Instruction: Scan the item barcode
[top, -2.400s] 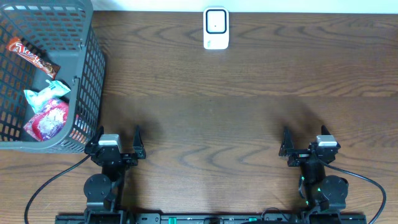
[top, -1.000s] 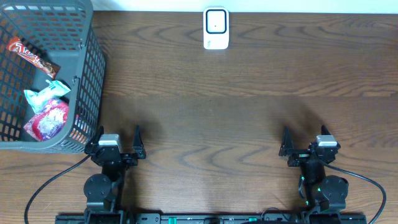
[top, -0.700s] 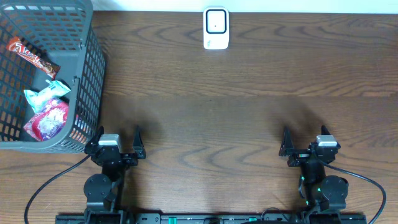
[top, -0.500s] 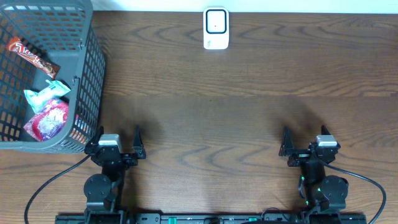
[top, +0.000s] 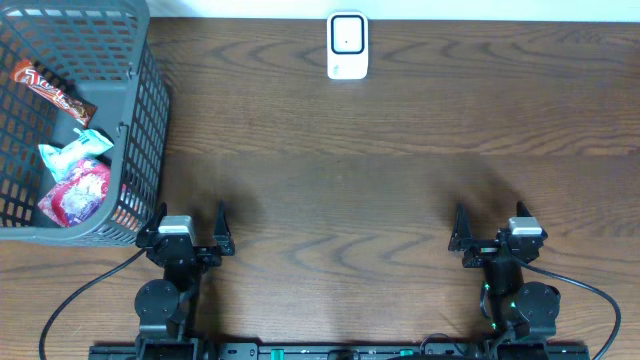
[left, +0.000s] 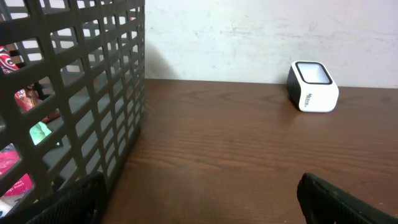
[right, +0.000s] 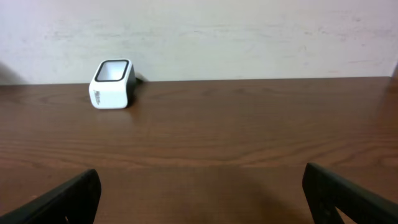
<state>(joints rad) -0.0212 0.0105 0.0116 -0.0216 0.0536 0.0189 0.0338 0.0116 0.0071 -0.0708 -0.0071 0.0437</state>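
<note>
Idle at 6 o'clock; jaws on left arm, right arm spread, empty.
Red pouch in basket, 10 o'clock: likely light, soft, slick film; pinch crimped end. Scanner at 12 o'clock.

Overhead top-down; low wrist views toward scanner

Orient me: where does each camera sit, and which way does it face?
Overhead: above the table, looking straight down on basket, scanner, open left hand and right hand.
Left wrist: low on the left arm, facing the far wall; basket left, scanner right, own fingertips in bottom corners.
Right wrist: low on the right arm, facing the same wall; scanner left, own fingertips in bottom corners.
Shared: all three show the scanner.
</note>
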